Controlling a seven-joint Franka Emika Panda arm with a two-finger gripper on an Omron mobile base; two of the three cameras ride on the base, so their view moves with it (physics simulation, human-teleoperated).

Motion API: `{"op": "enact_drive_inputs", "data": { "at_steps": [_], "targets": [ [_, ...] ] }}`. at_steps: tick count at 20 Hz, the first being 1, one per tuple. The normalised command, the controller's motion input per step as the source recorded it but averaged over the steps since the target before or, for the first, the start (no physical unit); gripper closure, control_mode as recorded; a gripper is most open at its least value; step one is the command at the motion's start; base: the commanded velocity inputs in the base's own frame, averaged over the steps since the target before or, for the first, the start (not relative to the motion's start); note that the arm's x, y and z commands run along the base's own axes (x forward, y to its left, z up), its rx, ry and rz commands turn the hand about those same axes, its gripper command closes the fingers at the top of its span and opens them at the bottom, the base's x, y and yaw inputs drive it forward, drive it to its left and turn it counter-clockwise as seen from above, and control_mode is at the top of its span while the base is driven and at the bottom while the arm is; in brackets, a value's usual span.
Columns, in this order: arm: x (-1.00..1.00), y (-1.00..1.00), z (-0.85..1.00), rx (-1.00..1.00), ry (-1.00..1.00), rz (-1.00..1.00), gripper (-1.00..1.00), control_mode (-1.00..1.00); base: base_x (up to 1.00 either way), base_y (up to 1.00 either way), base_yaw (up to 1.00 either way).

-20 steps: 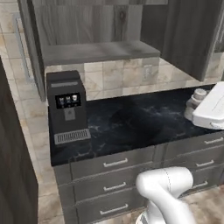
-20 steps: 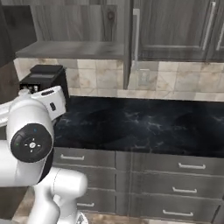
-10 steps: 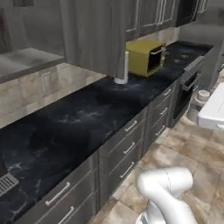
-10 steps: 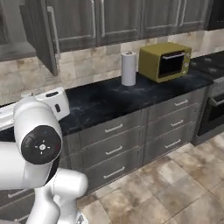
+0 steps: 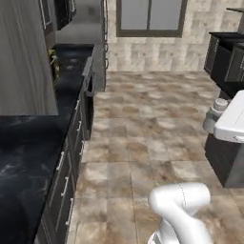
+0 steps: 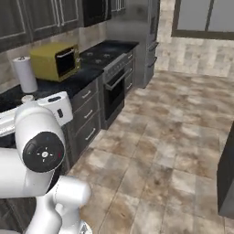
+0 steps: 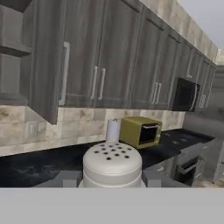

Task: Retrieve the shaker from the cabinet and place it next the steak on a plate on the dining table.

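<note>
The whitish-grey shaker (image 7: pixel 112 161) with its holed, rounded cap stands upright between my two finger tips, and my gripper (image 7: pixel 112 180) is shut on it. In the left base view the shaker (image 5: pixel 217 112) hangs at the right edge just left of the white hand, high above the floor. The grey wood-grain cabinet (image 7: pixel 43 57) is behind it at the upper left, with its door swung open, a bar handle (image 7: pixel 65 72) and a shelf. The steak and the plate are out of view. I cannot tell whether a dark panelled block (image 5: pixel 223 164) at the right is the dining table.
A black counter (image 5: pixel 28 157) with grey drawers runs along the left. On it stand a yellow microwave (image 6: pixel 55 60) and a paper towel roll (image 6: pixel 25 73), with a stove (image 6: pixel 114 87) beyond them. Brown tiled floor (image 5: pixel 147 128) stretches ahead towards a window (image 5: pixel 149 16).
The base has turned right, so both base views swept from the coffee machine and counter, past the microwave, to the tiled floor. The hand still carries the shaker.
</note>
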Motion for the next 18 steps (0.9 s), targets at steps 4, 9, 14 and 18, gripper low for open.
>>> {"op": "enact_drive_inputs", "data": {
  "at_steps": [4,9,14,18],
  "targets": [
    [0.00,0.00,0.00,0.00,0.00,0.00,1.00,1.00,0.00,0.00,-1.00],
    [0.00,0.00,0.00,0.00,0.00,0.00,1.00,1.00,0.00,0.00,-0.99],
    [0.00,0.00,0.00,0.00,0.00,0.00,1.00,1.00,0.00,-0.08,-0.91],
    [0.00,0.00,0.00,0.00,0.00,0.00,1.00,1.00,0.86,-1.00,-0.15]
  ]
}}
